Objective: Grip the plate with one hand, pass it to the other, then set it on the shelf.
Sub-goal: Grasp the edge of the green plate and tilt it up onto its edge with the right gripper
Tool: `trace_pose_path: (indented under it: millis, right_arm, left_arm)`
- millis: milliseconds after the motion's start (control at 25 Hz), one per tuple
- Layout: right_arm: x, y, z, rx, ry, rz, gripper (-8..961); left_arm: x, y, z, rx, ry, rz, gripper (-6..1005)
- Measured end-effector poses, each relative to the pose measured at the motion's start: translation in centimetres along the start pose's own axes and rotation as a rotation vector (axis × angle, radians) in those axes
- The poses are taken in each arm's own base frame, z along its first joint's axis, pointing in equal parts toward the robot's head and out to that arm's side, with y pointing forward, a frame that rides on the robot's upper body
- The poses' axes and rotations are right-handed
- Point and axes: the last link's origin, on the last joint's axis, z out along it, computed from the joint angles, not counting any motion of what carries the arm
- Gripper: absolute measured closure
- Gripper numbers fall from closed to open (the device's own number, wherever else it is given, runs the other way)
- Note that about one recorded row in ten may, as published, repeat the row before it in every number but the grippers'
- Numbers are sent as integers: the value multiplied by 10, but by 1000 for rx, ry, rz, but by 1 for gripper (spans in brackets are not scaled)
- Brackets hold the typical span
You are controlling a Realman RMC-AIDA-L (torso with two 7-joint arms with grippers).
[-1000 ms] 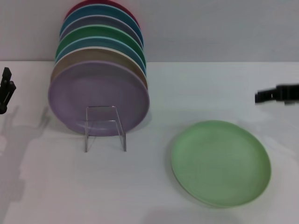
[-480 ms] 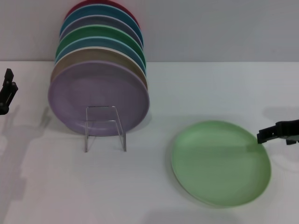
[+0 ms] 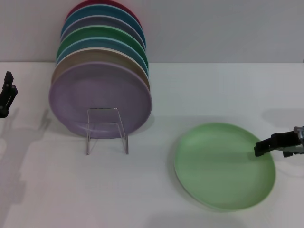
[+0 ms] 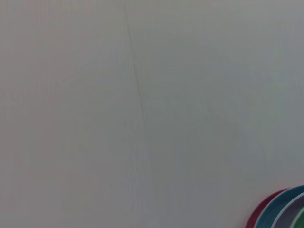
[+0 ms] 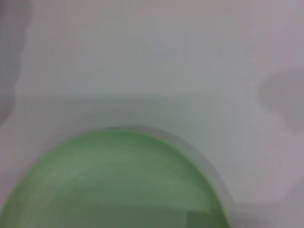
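Observation:
The light mint-green plate [image 3: 223, 165] lies flat on the white table, right of centre in the head view, and it fills the lower part of the right wrist view [image 5: 118, 185]. My right gripper [image 3: 262, 146] hangs at the plate's right rim, low and just over its edge. The shelf [image 3: 107, 129], a small wire rack, stands left of centre with several plates leaning upright in a row behind it. At the far left edge of the table my left gripper [image 3: 6, 92] stays raised, well away from the plate.
The lilac plate [image 3: 99, 99] is the front one of the upright row, with tan, green, blue and red plates behind. The rims of that row [image 4: 280, 213] show in a corner of the left wrist view. White table [image 3: 142, 190] lies between shelf and plate.
My right gripper has dropped from above the table's right side down and inward to the plate's right rim. The plate and the left arm have stayed put.

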Motion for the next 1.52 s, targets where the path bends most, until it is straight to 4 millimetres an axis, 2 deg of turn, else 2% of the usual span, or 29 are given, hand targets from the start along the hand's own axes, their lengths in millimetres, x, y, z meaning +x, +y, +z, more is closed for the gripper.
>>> trace_pose_path:
  millis: [480,1520]
  right_arm:
    - [0,-7,6,40,14,6,166]
    - [-7,-5,18,41,23,-5,181]
  left_arm:
    - [0,0,0,0,-1,0,175]
    - [-1,1,2,-5,-7,-1,181]
